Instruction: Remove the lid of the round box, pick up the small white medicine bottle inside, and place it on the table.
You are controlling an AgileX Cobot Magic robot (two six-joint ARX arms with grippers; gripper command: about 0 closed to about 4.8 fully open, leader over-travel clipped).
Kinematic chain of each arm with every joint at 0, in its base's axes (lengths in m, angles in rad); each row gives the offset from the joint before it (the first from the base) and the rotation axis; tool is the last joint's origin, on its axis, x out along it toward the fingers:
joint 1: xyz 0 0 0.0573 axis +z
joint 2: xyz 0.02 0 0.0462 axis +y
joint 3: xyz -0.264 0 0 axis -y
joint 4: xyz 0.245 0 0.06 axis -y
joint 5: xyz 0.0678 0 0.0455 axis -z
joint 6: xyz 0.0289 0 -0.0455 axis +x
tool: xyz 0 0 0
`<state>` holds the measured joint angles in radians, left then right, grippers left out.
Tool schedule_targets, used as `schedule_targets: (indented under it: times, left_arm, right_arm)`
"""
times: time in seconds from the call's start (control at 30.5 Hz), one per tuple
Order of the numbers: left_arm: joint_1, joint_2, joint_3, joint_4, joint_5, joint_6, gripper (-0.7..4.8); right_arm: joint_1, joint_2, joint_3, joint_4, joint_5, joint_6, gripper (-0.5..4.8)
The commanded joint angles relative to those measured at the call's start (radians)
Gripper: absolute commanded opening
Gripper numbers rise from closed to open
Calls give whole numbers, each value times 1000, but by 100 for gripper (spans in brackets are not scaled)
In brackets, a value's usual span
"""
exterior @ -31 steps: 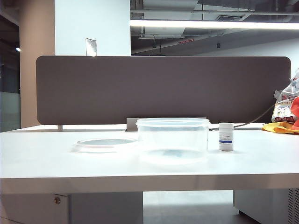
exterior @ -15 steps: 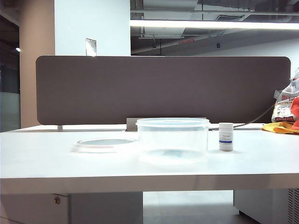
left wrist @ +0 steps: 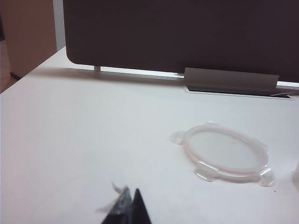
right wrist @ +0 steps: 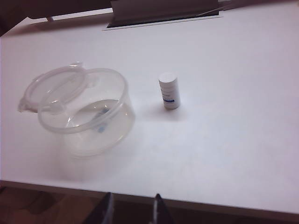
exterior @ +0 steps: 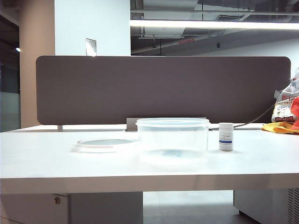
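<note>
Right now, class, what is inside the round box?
The round box holds a small clear item with blue marks: through its open top and clear wall it shows on the floor. The small white medicine bottle stands outside on the table; the lid lies beside the box. Nothing is covered.

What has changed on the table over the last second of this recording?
Nothing visibly changed. The lid still lies flat left of the open round box, and the small white medicine bottle still stands upright on the table to its right. No arm appears in the exterior view.

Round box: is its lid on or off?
Off. The lid lies flat on the table beside the open round box.
</note>
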<state>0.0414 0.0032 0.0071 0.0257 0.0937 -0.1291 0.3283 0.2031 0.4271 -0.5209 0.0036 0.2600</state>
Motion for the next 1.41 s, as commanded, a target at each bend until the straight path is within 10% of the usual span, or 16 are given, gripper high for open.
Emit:
schedule_targets:
  times: [0.03, 0.75, 1.41]
  left_arm:
    - [-1, 0, 0, 13, -2, -2, -5]
    - [0, 0, 0, 13, -2, -2, -5]
    - [0, 0, 0, 13, -3, -2, -5]
  right_arm:
    - [0, -2, 2, 27, 43, -105, 113]
    - [-362, -146, -296, 425, 125, -114, 113]
    - [-352, -200, -387, 428, 15, -207, 113]
